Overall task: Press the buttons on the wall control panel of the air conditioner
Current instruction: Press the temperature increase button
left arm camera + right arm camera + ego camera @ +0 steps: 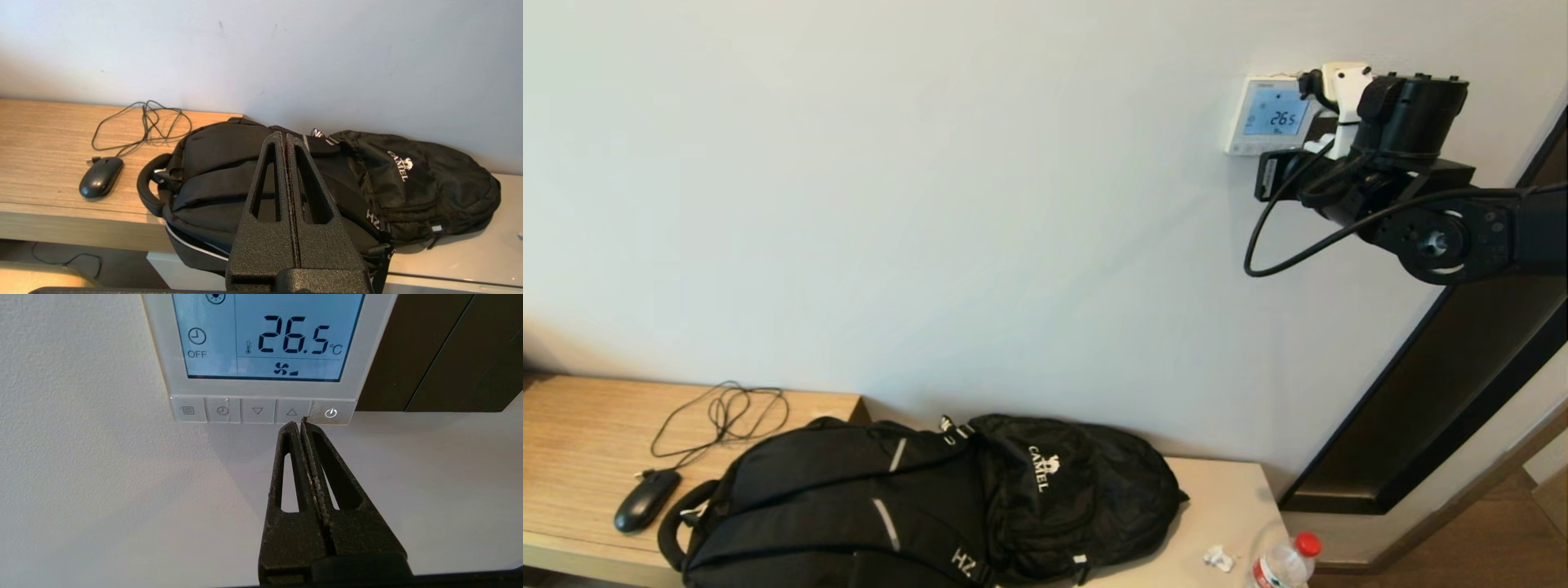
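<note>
left gripper (286, 136): parked back in front of the black backpack (327, 183) on the bench, fingers pinched together, holding nothing. Nowhere near the wall unit.
control panel (261, 355): high on the wall, screen lit blue, reads 26.5 °C.
buttons (261, 411): one row running sideways along the panel's bottom edge — menu, clock, down, up, power.
right gripper (300, 424): clearly the nearer arm; fingers closed, empty, tips right at the row's lower edge, between the up arrow (291, 412) and the power button (331, 413).
key relation: I reckon either button is a tiny sideways nudge away.
containers: backpack zipped shut, contents hidden; capped water bottle (1282, 562) at the bench's right end.
</note>
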Controlling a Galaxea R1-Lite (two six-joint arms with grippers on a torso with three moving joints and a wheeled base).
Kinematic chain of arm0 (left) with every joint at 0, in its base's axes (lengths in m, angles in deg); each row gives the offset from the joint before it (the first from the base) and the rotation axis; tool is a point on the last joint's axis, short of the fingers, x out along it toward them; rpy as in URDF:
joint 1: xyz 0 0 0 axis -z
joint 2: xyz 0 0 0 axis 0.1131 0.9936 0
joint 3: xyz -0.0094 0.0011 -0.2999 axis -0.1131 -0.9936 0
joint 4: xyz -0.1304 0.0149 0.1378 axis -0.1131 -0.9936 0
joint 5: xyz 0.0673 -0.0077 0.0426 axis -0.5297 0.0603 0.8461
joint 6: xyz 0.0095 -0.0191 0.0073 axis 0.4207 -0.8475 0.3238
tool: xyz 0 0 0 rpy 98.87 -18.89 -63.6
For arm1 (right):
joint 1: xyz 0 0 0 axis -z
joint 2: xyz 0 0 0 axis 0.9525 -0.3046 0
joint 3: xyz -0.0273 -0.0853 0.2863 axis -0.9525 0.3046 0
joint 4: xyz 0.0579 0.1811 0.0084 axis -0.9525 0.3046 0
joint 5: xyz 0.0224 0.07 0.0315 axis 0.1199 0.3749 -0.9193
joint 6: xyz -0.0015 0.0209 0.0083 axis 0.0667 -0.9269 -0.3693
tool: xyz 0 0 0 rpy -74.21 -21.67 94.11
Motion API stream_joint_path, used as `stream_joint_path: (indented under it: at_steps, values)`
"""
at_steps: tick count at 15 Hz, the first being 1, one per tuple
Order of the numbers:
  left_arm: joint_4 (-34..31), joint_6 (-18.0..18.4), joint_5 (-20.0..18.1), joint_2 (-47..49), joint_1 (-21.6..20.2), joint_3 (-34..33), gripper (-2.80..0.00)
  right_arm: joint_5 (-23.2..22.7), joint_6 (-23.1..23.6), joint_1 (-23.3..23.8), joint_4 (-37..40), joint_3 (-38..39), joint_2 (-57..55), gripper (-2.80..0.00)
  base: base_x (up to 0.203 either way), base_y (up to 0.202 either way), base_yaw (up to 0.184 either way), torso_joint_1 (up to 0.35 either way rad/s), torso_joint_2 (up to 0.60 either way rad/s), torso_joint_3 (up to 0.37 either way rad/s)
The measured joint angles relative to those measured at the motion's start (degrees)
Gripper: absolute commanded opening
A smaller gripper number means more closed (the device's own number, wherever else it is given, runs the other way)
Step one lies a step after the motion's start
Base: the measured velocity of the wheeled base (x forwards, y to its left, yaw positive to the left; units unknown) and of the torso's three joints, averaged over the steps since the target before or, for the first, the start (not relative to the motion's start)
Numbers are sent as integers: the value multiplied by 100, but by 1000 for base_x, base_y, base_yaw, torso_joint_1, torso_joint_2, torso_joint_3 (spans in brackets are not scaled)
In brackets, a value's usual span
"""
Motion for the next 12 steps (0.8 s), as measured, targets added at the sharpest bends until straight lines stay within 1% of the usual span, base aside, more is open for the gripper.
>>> stream_joint_path:
  at_steps: [8,12]
  values:
    - [-2,0,0,0,-1,0,-280,0,2,11,38,-272,-228,-280,0,0,0,0,0,0]
    - [-2,0,1,0,0,0,-280,3,0,6,16,-283,-256,-280,0,0,0,0,0,0]
